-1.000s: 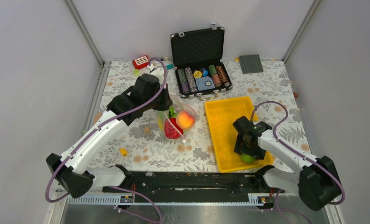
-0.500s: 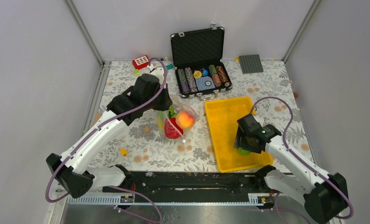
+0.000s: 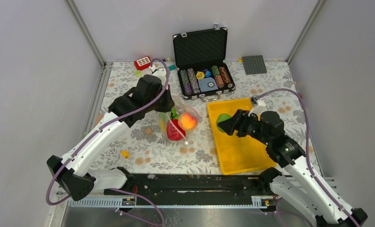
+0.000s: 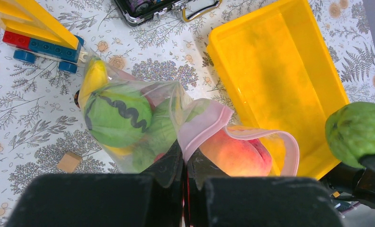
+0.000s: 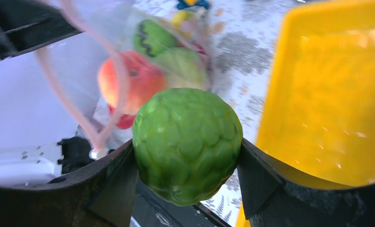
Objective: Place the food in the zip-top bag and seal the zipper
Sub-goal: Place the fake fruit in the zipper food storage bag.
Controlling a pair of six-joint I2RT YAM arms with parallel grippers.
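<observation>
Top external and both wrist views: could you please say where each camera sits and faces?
Top external: above, behind the bases, looking down at the table; arms show.
Left wrist: over the left gripper, looking down at the pinched zip-top bag.
Right wrist: behind the right gripper, facing the bag past its green fruit.
All share: bag, yellow tray.

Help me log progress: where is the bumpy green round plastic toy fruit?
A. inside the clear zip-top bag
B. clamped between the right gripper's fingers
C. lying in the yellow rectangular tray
B: the right gripper clamps the bumpy green toy fruit, off the yellow tray and outside the clear bag.
</observation>
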